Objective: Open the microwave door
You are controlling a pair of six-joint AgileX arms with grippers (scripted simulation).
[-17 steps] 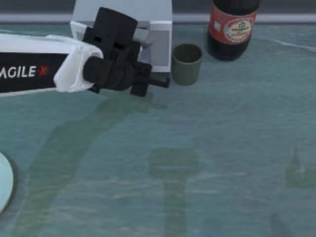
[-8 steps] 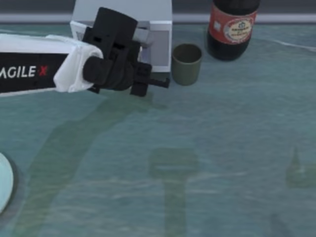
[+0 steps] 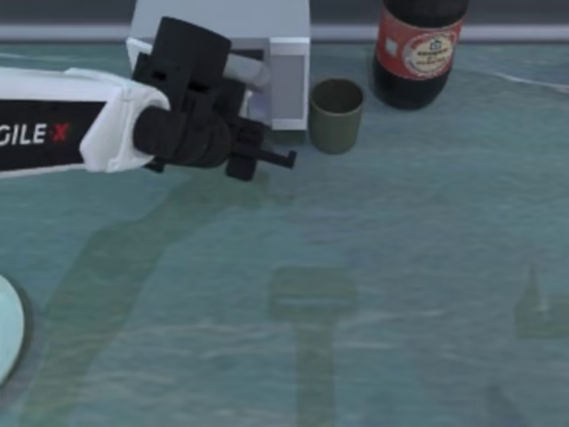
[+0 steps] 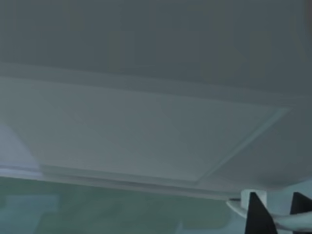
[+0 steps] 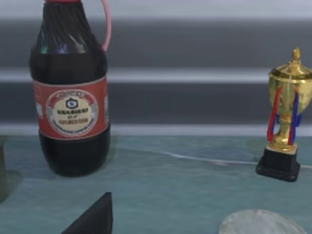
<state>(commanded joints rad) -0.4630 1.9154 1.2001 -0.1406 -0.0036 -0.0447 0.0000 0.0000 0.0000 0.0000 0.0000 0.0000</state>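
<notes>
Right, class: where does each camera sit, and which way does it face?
Top view: above the table, looking down at the white boxy microwave; the white left arm shows.
Left wrist view: on that arm, facing the grey-windowed microwave door; its jaws hold the white bar handle.
Right wrist view: low, facing the dark red-labelled bottle, shared with the top view; own dark wedge shows.

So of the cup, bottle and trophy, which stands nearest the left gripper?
The olive-green cup, just right of the left gripper beside the microwave; the dark red-labelled bottle stands farther right.
</notes>
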